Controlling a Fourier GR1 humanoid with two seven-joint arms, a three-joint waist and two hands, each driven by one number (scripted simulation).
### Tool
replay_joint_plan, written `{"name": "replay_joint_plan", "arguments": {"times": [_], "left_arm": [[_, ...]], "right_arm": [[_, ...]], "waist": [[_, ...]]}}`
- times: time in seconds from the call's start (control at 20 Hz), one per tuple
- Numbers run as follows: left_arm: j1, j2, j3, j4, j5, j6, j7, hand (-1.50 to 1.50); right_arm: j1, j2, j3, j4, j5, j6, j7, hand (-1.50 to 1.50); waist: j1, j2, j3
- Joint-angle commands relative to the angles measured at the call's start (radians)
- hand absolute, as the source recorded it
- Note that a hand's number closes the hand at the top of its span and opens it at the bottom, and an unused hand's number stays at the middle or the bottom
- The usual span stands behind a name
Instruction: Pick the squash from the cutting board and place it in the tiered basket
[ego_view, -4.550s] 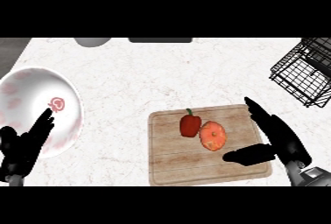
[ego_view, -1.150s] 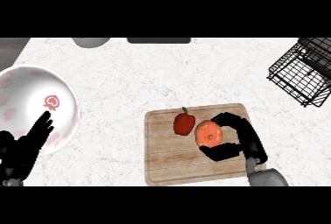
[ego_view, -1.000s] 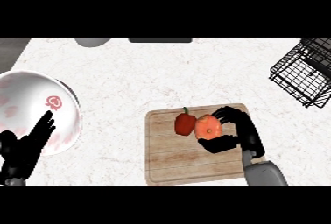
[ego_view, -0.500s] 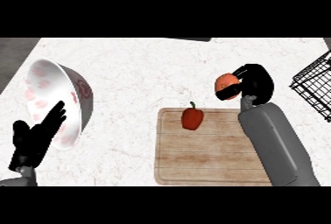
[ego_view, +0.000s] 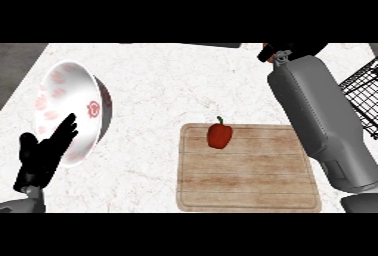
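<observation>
Nearest, a wooden cutting board (ego_view: 247, 187) lies flat on the white marbled counter (ego_view: 159, 82), right of the middle. At the near left, the left hand (ego_view: 43, 157) rests with its fingers straight and together, pointing up and to the far right. Their tips overlap the near edge of a white bowl (ego_view: 68, 102) with red markings, which is tilted up on its edge.

A red bell pepper (ego_view: 219, 135) lies on the board's far left part, stem pointing away. The grey right forearm (ego_view: 316, 107) runs over the board's right edge toward the far side. To its right, at the picture's edge, is the black wire tiered basket (ego_view: 361, 89).

Farthest, the right hand (ego_view: 286, 49) is cut off by the view's top. Its grip cannot be told, and neither can where the squash is.
</observation>
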Motion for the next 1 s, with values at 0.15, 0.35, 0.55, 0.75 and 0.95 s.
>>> {"name": "replay_joint_plan", "arguments": {"times": [0.15, 0.35, 0.55, 0.75, 0.95], "left_arm": [[0.009, -0.005, 0.0, 0.013, -0.007, 0.004, -0.003, 0.0], [0.006, 0.008, 0.013, 0.003, 0.004, -0.004, 0.008, 0.0], [-0.004, -0.008, 0.016, -0.019, -0.002, 0.028, 0.026, 0.0], [0.039, -0.004, 0.022, 0.003, 0.016, -0.009, -0.007, 0.0], [0.028, 0.002, 0.031, 0.009, 0.007, 0.002, -0.018, 0.0]], "right_arm": [[-0.245, 0.017, -0.084, 0.188, 0.144, -0.063, 0.229, 1.5], [-0.286, -0.018, -0.139, 0.277, 0.19, -0.124, 0.197, 1.5], [-0.309, -0.101, -0.197, 0.328, 0.202, -0.196, 0.082, 1.5], [-0.296, -0.18, -0.244, 0.428, 0.215, -0.227, -0.005, 1.5], [-0.281, -0.247, -0.273, 0.491, 0.224, -0.29, -0.098, 1.5]], "waist": [[-0.022, 0.002, 0.004], [-0.025, 0.004, 0.005], [-0.04, 0.003, 0.006], [-0.038, 0.006, 0.006], [-0.045, 0.006, 0.007]]}}
